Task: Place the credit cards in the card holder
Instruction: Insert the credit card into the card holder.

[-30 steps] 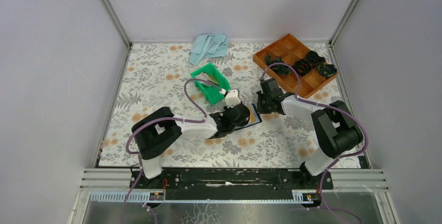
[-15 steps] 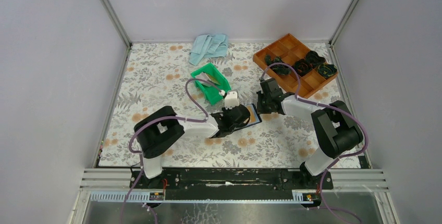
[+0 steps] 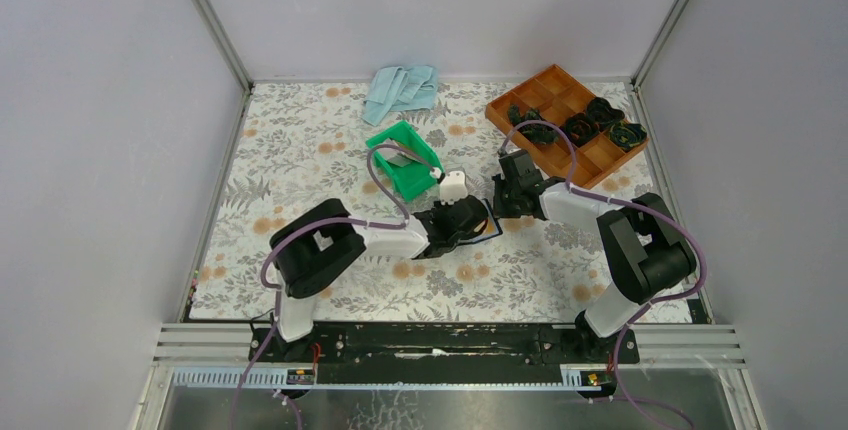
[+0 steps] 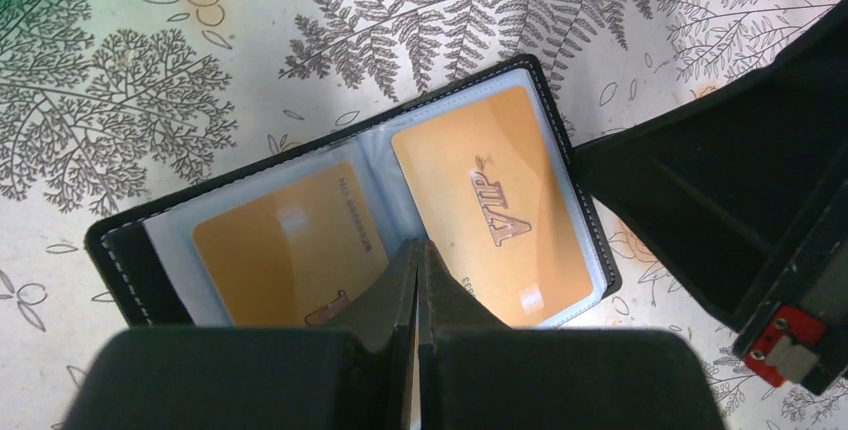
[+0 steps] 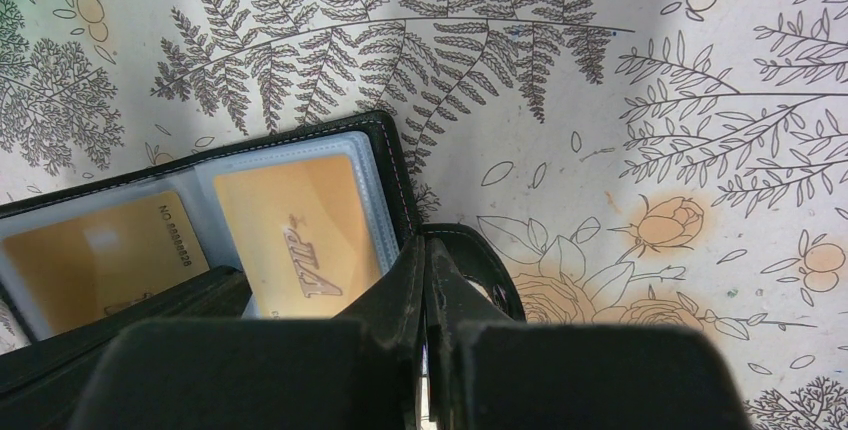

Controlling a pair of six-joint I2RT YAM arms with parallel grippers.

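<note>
Two credit cards (image 4: 490, 205) sleeved in open card holder (image 4: 118, 255) | left jaws pressed together | right jaws pressed together

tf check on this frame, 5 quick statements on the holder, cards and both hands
1. The card holder lies open on the table. True.
2. Two gold cards sit in its clear sleeves. True.
3. The left hand is spread wide open. False: its fingers are shut together, tips over the holder's middle fold.
4. The holder is inside the green bin. False: it lies on the floral table cover, apart from the bin.
5. The right hand is shut, at the holder's edge. True.
</note>
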